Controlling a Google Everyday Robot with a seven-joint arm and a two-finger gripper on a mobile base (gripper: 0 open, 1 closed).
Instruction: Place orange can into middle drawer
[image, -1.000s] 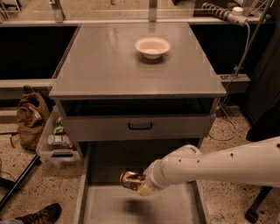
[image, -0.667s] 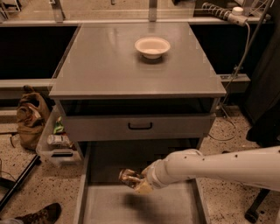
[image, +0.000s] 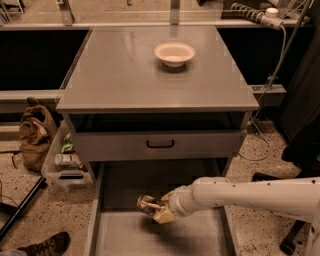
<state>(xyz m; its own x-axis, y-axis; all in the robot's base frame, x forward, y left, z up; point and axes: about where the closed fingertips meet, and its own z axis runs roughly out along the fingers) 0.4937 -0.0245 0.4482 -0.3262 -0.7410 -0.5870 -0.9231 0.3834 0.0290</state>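
The pincer (image: 161, 214) is clasping the can (image: 147, 204), tilted, low over the open drawer (image: 125, 239) — seemingly lining up its release.

The can (image: 149, 205), mottled orange-gold and shiny whitish, is clamped in the pale tan gripper (image: 159, 212) below the desk's front edge, over the plain grey drawer (image: 200, 237). The arm (image: 240, 195) is white, sprinkled with small dark dots. The desk top (image: 125, 75) is flat grey, with a white bowl (image: 174, 53) near its back edge. The grey drawer front (image: 120, 146) under the front edge carries a black handle (image: 160, 144). Left of the front-left corner slumps a brown bag (image: 36, 135) on a beige floor (image: 45, 215) speckled dark.
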